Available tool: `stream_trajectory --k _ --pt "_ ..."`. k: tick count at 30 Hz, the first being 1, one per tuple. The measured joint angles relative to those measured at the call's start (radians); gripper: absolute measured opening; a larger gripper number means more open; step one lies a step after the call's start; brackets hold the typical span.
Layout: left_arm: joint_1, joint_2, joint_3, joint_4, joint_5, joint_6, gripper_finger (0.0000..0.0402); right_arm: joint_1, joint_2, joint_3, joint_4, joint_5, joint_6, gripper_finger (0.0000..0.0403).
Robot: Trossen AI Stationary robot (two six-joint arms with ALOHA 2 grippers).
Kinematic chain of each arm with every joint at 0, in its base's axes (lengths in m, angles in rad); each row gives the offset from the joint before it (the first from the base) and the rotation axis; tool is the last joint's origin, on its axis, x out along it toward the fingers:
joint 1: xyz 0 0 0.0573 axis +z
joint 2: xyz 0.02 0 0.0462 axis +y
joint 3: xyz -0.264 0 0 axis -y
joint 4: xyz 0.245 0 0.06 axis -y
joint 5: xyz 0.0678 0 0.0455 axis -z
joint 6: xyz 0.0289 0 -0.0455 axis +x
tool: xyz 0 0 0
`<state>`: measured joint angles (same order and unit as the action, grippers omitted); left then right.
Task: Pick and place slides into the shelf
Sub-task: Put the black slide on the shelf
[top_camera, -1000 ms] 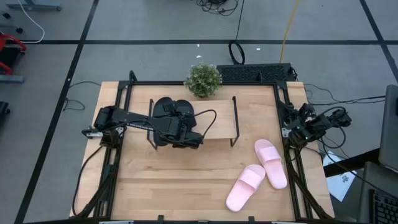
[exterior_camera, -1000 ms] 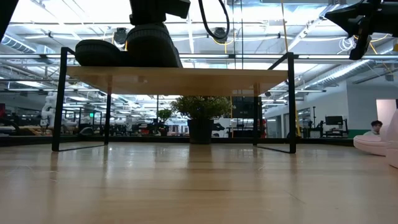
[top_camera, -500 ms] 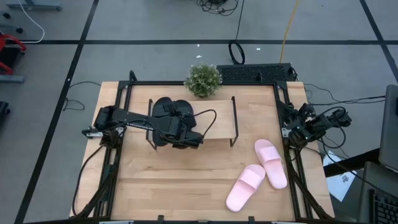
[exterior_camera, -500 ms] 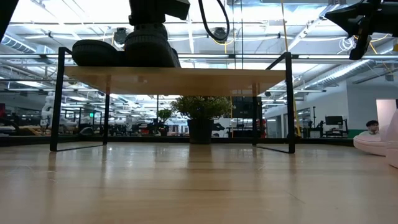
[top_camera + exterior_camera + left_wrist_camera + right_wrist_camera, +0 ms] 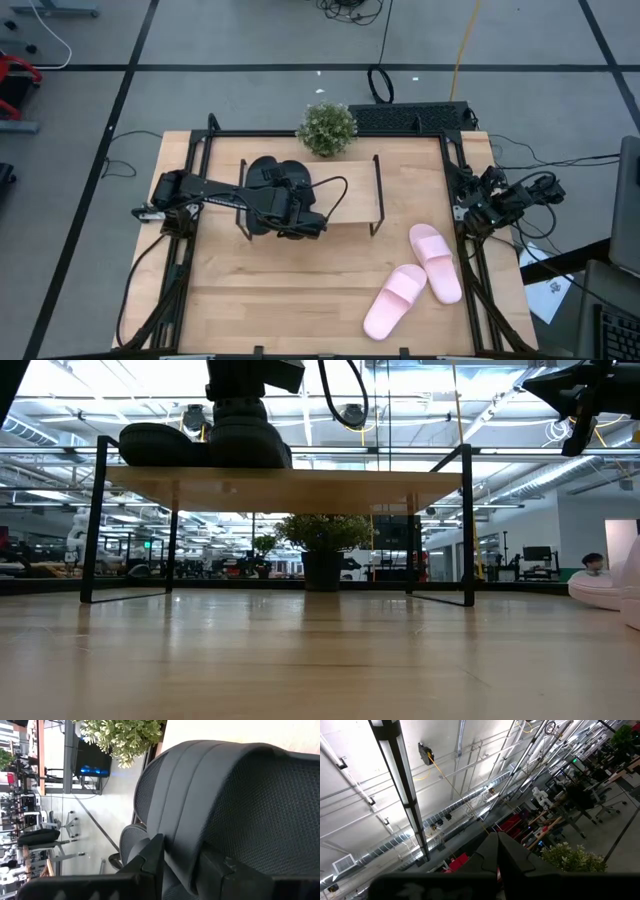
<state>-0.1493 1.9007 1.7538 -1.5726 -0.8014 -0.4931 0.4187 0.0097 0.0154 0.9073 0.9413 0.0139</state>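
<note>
- My left tool (image 5: pixel 300 214) was over the left end of the shelf (image 5: pixel 345 205), its fingers (image 5: pixel 150 857) part open around the strap of a black slide (image 5: pixel 240 810) that sat on the shelf board.
- The second black slide (image 5: pixel 262 180) lay on the board just beside it, at about 10 o'clock from my tool; in the low view both dark shapes rested on the left part of the shelf top (image 5: pixel 300 478).
- The pale pink pair (image 5: pixel 415 278) lay on the tabletop (image 5: pixel 290 290) at about 4 o'clock from the shelf, well apart from it, the two slides touching.
- A small potted plant (image 5: pixel 327 128) stood at the tabletop's far edge, at 12 o'clock from the shelf, near its back rail.
- My right tool (image 5: pixel 497 855) waited off the tabletop's right edge, raised and pointing up at the ceiling, with its fingers together and holding nothing.
</note>
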Motion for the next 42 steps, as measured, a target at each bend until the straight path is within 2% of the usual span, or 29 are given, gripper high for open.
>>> stream_trajectory --k 11,22,32,42 --pt "0.001 0.0 0.0 0.002 -0.059 0.021 0.0085 0.0 0.0 0.0 0.0 0.0 0.0 0.0" --pt "0.018 0.0 0.0 0.002 -0.058 0.026 0.0085 0.0 0.0 0.0 0.0 0.0 0.0 0.0" --pt "0.018 0.0 0.0 0.0 0.014 0.021 0.0085 0.0 0.0 0.0 0.0 0.0 0.0 0.0" --pt "0.015 0.0 0.0 0.001 0.031 -0.008 0.0086 0.0 0.0 0.0 0.0 0.0 0.0 0.0"
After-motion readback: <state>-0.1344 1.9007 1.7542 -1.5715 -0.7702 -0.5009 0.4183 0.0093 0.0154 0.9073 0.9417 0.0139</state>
